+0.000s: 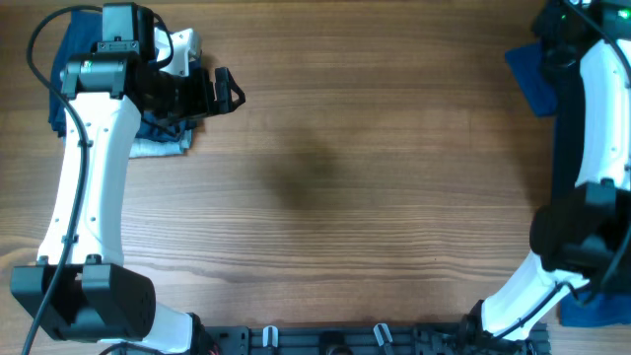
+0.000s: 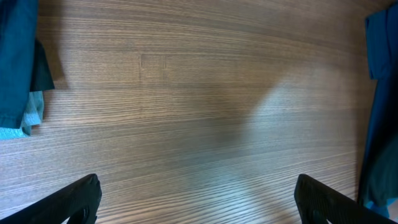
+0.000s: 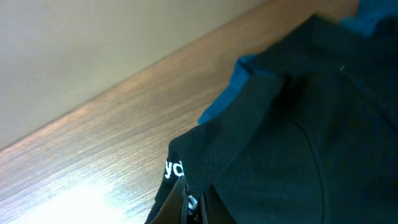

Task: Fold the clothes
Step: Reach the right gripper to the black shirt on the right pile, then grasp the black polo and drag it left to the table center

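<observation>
The clothes, a black shirt (image 3: 298,143) with white lettering (image 3: 174,168) at its edge, fill the right wrist view and lie partly over a bright blue shirt. My right gripper (image 3: 189,202) is shut on a fold of the black fabric just below the lettering. In the overhead view the right arm (image 1: 601,108) reaches to the far right corner, and the black shirt is hidden under it. My left gripper (image 1: 222,91) hovers at the far left, open wide. Its fingers (image 2: 74,202) stand far apart over bare wood with nothing between them.
A pile of navy and pale blue garments (image 1: 163,138) lies under the left arm at the far left. The bright blue shirt (image 1: 530,79) sits at the far right, and more blue cloth (image 1: 592,311) at the near right corner. The table edge runs close behind the black shirt.
</observation>
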Motion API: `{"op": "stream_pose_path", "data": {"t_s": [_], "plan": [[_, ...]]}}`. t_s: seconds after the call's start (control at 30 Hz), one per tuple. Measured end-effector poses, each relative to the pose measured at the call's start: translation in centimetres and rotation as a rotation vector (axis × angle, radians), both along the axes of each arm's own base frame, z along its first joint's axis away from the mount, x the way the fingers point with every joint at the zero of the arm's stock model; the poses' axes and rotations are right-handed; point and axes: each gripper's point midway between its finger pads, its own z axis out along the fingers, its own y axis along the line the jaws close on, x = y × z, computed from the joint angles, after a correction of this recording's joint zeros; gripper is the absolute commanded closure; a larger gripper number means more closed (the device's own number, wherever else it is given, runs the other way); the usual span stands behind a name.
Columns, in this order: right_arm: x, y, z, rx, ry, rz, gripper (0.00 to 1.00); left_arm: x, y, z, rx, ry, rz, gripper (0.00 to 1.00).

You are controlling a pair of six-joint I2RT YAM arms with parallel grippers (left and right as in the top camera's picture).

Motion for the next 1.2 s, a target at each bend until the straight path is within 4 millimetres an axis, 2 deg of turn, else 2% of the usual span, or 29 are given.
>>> {"op": "stream_pose_path", "data": {"t_s": [0.1, 0.17, 0.2, 0.27, 0.37, 0.4, 0.43, 0.5, 0.57, 0.63, 0.7, 0.77, 0.83, 0.9, 1.03, 1.1, 1.2], "plan": [[-1.5, 1.0, 4.9, -0.002, -0.095, 0.036, 0.96, 0.0, 0.0, 0.0, 0.0, 0.0, 0.0, 0.0], [-2.0, 2.6, 6.7, 0.036, -0.138, 0.092, 0.92, 0.0, 0.0, 0.0, 0.0, 0.0, 0.0, 0.0], [-2.1, 4.2, 7.0, 0.077, -0.144, 0.145, 0.9, 0.0, 0.0, 0.0, 0.0, 0.0, 0.0, 0.0], [-2.0, 6.9, 6.6, 0.122, -0.131, 0.219, 0.89, 0.0, 0.0, 0.0, 0.0, 0.0, 0.0, 0.0], [-1.8, 13.2, 6.5, 0.158, -0.119, 0.36, 0.9, 0.0, 0.0, 0.0, 0.0, 0.001, 0.0, 0.0], [-1.9, 14.6, 6.5, 0.164, -0.114, 0.389, 0.9, 0.0, 0.0, 0.0, 0.0, 0.001, 0.0, 0.0], [-2.2, 17.3, 6.3, 0.175, -0.1, 0.445, 0.9, 0.0, 0.0, 0.0, 0.0, 0.001, 0.0, 0.0], [-2.6, 19.6, 6.1, 0.182, -0.086, 0.493, 0.89, 0.0, 0.0, 0.0, 0.0, 0.001, 0.0, 0.0], [-3.7, 23.7, 5.7, 0.192, -0.052, 0.577, 0.9, 0.0, 0.0, 0.0, 0.0, 0.0, 0.0, 0.0], [-4.3, 25.6, 5.4, 0.195, -0.036, 0.616, 0.89, 0.0, 0.0, 0.0, 0.0, 0.001, 0.0, 0.0], [-4.9, 28.2, 4.4, 0.198, -0.004, 0.668, 0.89, 0.0, 0.0, 0.0, 0.0, 0.001, 0.0, 0.0], [-4.9, 30.8, 2.5, 0.202, 0.039, 0.715, 0.89, 0.0, 0.0, 0.0, 0.0, 0.001, 0.0, 0.0], [-4.7, 33.4, -0.5, 0.203, 0.1, 0.758, 0.89, 0.0, 0.0, 0.0, 0.0, 0.001, 0.0, 0.0], [-5.2, 37.2, -5.7, 0.201, 0.215, 0.816, 0.89, 0.0, 0.1, 0.0, 0.005, 0.002, 0.002, 0.0], [-7.3, 42.9, -10.9, 0.181, 0.316, 0.918, 0.89, 0.0, 0.5, -0.3, 0.032, 0.006, 0.013, 0.0], [-8.9, 45.2, -12.1, 0.172, 0.345, 0.966, 0.89, 0.0, 0.6, -0.3, 0.036, 0.007, 0.015, 0.0], [-10.2, 47.1, -12.2, 0.165, 0.349, 1.01, 0.88, 0.0, 0.7, -0.3, 0.042, 0.007, 0.017, 0.0]]}}
